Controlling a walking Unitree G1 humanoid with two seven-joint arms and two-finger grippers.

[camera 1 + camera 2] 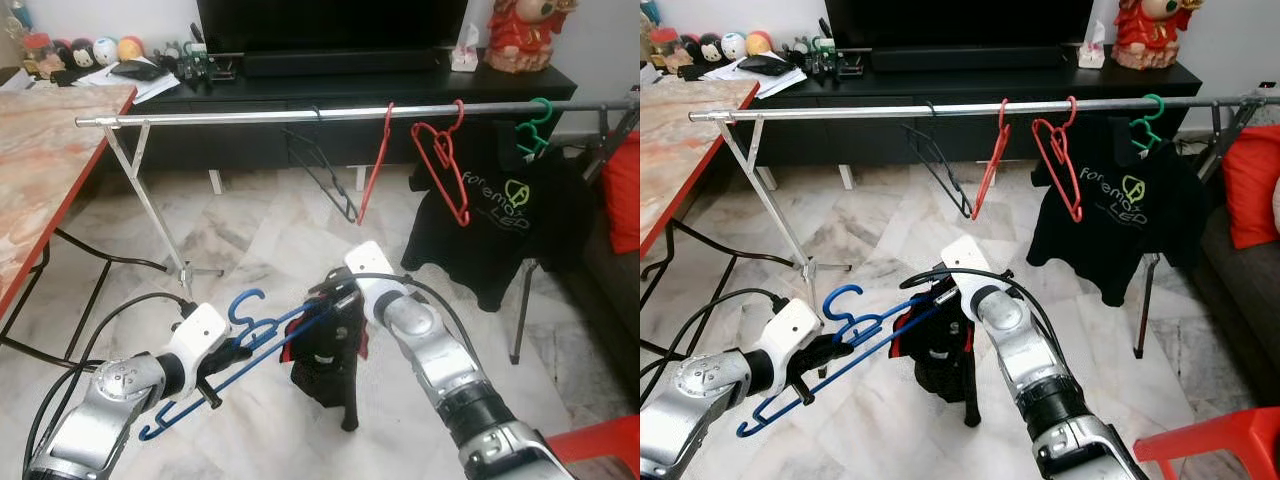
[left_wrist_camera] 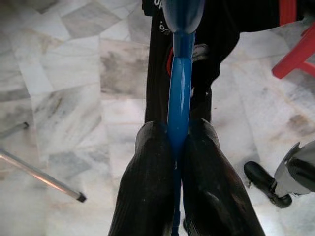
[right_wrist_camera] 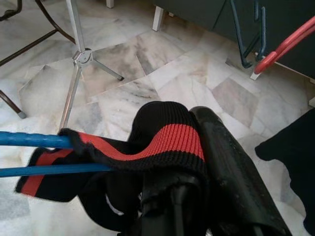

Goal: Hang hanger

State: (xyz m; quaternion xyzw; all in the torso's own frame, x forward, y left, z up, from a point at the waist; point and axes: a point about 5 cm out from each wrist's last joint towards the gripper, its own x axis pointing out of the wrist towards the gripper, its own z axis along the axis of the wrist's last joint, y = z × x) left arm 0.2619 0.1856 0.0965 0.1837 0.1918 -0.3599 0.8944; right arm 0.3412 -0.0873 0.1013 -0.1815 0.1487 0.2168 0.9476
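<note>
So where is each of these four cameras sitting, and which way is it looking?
Left eye view: on the head, looking forward and down at the clothes rail; both silver arms show.
Right eye view: beside it, same scene slightly shifted.
Left wrist view: on the left arm, looking along the left gripper pinching the blue hanger over the marble floor.
Right wrist view: on the right arm, looking along the right gripper holding a black garment with red stripe.
All four share the blue hanger and garment.
</note>
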